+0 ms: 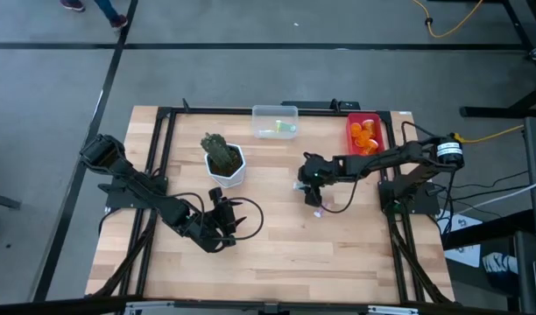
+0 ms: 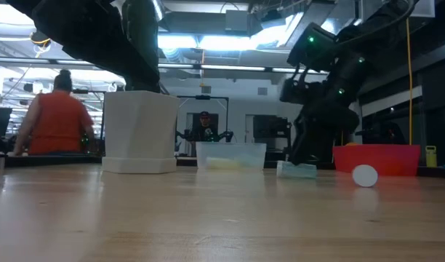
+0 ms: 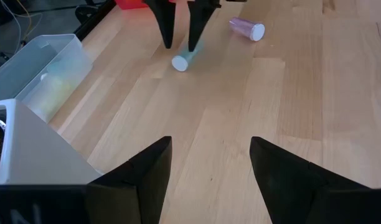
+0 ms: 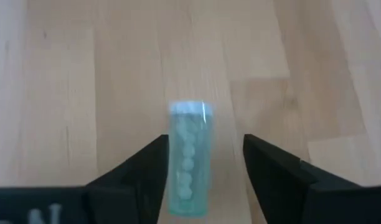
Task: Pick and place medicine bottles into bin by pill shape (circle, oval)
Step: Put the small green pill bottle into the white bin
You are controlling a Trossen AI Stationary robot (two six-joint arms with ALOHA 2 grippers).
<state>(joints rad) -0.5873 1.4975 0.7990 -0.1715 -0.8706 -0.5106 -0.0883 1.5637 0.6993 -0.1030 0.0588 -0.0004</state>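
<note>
- the left gripper (image 1: 222,229), fingers spread wide and holding nothing, waits well above the near-left part of the table (image 1: 277,262), in front of the white plant pot (image 1: 225,162)
- further right, the clear bin (image 1: 275,122) at the far edge already holds what looks like greenish bottles, though how many cannot be told
- the right gripper (image 4: 203,163) hangs mid-table with its fingers open on either side of a teal bottle (image 4: 190,158) lying on its side, not yet closed on it
- just beside it a pink bottle (image 3: 248,28) lies loose on the wood
- at far right, the red bin (image 1: 365,133) holds several orange bottles
- judged from this, sorting is well along, with these two bottles left in sight
</note>
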